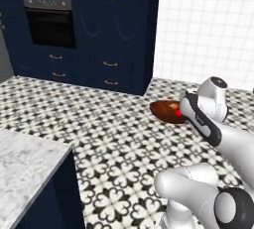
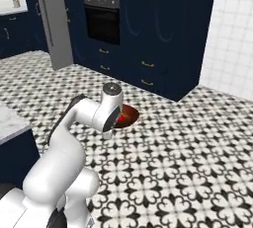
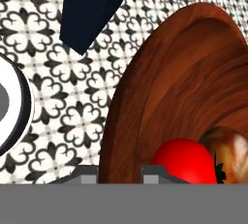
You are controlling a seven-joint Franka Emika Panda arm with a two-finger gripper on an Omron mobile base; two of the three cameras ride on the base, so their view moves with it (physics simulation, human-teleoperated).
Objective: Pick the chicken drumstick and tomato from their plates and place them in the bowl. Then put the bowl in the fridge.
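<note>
- claw (image 3: 120, 173) sits shut on the rim of the bowl (image 3: 184, 77), one finger tip on each side of the rim wall in the hand view.
- bowl hangs above the patterned floor (image 1: 114, 134), carried at the end of the arm (image 2: 94, 113), partly hidden behind the wrist in both base views.
- tomato (image 3: 186, 162) lies inside the bowl, touching the chicken drumstick (image 3: 232, 152) beside it.
- fridge (image 2: 52, 19) stands well apart at the far left, next to the navy cabinets (image 2: 163, 29) with the oven (image 2: 103, 19).
- marble bench (image 1: 25, 168) corner shows at lower left.
</note>
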